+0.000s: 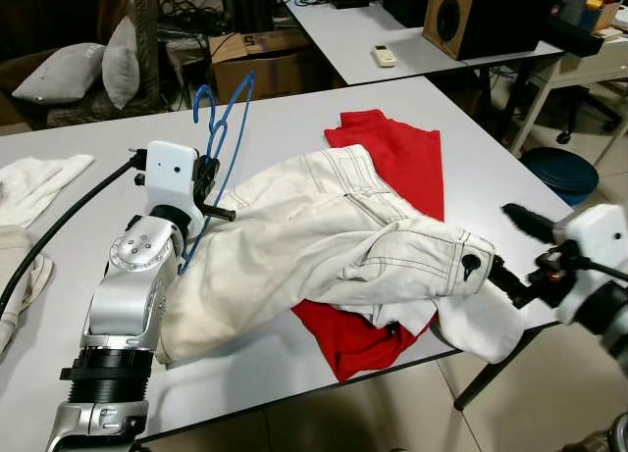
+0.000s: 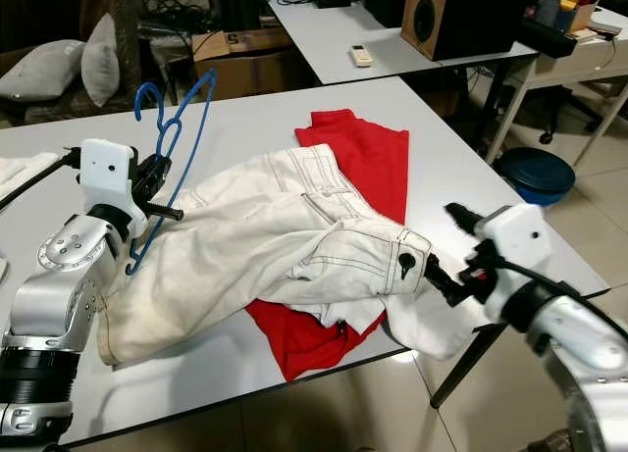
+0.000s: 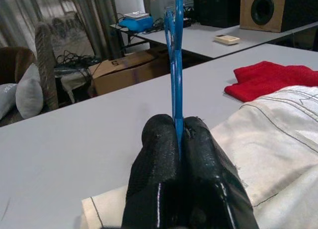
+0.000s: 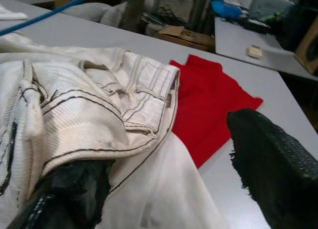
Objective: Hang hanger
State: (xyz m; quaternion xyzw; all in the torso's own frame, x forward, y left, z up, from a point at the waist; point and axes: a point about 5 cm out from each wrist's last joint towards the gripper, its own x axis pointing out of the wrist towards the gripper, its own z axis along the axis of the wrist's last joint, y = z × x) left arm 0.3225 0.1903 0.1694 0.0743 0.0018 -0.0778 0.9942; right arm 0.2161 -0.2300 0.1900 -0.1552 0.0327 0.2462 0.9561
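A blue wire hanger stands upright above the grey table, its hook at the top. My left gripper is shut on its lower part; in the left wrist view the black fingertips pinch the blue wire. White trousers lie crumpled across the table over a red garment. My right gripper is open at the table's right front edge, beside the trousers' waistband. One finger lies against the white cloth, the other finger stands clear.
A white cloth lies at the table's left end. Behind stands a second table with a remote and a speaker. A cardboard box and cushions are further back. A blue round bin sits on the floor right.
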